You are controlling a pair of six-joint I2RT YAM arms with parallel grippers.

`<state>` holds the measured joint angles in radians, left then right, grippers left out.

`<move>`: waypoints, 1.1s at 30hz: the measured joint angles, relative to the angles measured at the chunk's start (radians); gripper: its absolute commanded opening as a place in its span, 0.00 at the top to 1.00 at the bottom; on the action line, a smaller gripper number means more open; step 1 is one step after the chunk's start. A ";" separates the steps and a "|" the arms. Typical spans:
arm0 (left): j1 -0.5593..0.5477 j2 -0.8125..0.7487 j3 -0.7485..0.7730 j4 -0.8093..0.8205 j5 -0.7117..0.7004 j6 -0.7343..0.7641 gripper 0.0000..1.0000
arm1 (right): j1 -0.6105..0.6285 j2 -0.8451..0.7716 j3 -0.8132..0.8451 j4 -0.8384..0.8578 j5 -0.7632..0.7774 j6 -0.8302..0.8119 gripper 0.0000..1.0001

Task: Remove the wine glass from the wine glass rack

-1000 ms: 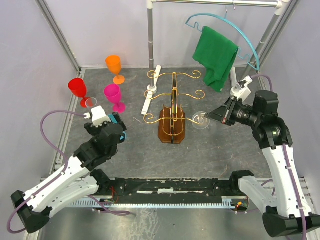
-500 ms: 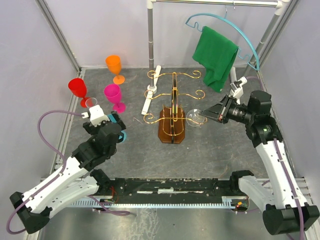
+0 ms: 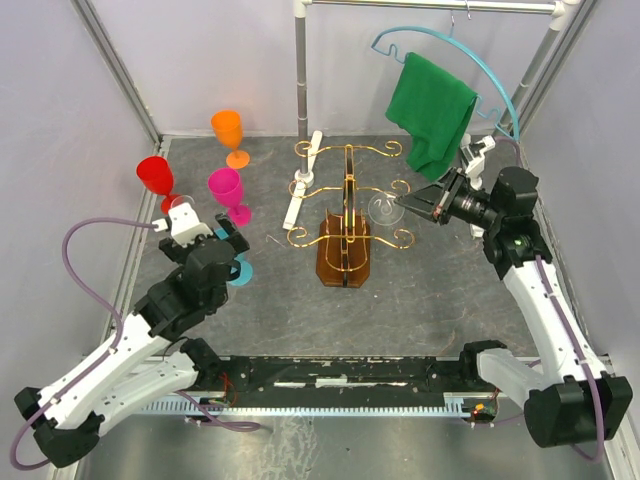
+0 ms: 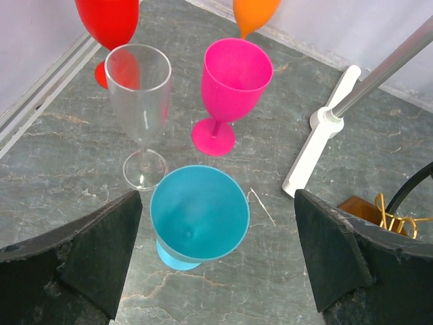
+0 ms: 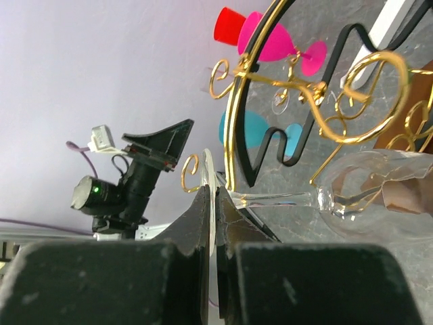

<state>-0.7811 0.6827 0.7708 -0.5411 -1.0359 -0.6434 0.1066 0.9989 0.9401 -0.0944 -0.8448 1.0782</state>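
Note:
The wine glass rack [image 3: 343,262] has a brown wooden base and gold wire arms [image 5: 233,115] and stands mid-table. My right gripper [image 3: 406,204] is shut on the foot of a clear wine glass [image 3: 382,207]. It holds the glass upside down at the rack's right arms. In the right wrist view the fingers [image 5: 203,210] pinch the foot disc, and the stem and bowl [image 5: 372,193] lie among the gold curls. My left gripper [image 4: 216,203] is open, its jaws either side of a teal glass [image 4: 199,213] that stands on the table.
Red [image 3: 156,176], orange [image 3: 228,128] and pink [image 3: 226,187] glasses and a clear flute [image 4: 139,101] stand at the far left. A grey clothes rail [image 3: 300,75] with a white foot [image 3: 297,188] stands behind the rack. A green towel [image 3: 430,110] hangs on a teal hanger.
My right gripper has carried the clear glass up and away from the near right curl to the middle right curl. My left arm has shifted slightly above the teal glass.

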 measured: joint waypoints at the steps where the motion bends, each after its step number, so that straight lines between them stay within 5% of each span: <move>1: 0.000 0.000 0.007 0.000 0.000 0.003 0.01 | -0.004 0.011 0.000 0.008 0.002 0.001 0.99; 18: 0.000 0.143 0.286 -0.058 0.133 0.026 0.04 | -0.071 -0.024 0.384 -0.505 0.195 -0.452 0.99; 33: 0.000 0.358 0.631 -0.127 0.494 0.016 0.09 | 0.121 -0.143 0.458 -0.582 0.116 -0.765 0.98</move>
<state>-0.7811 1.0409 1.4017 -0.6678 -0.5419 -0.6277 0.2279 0.8562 1.3979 -0.6762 -0.7284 0.3130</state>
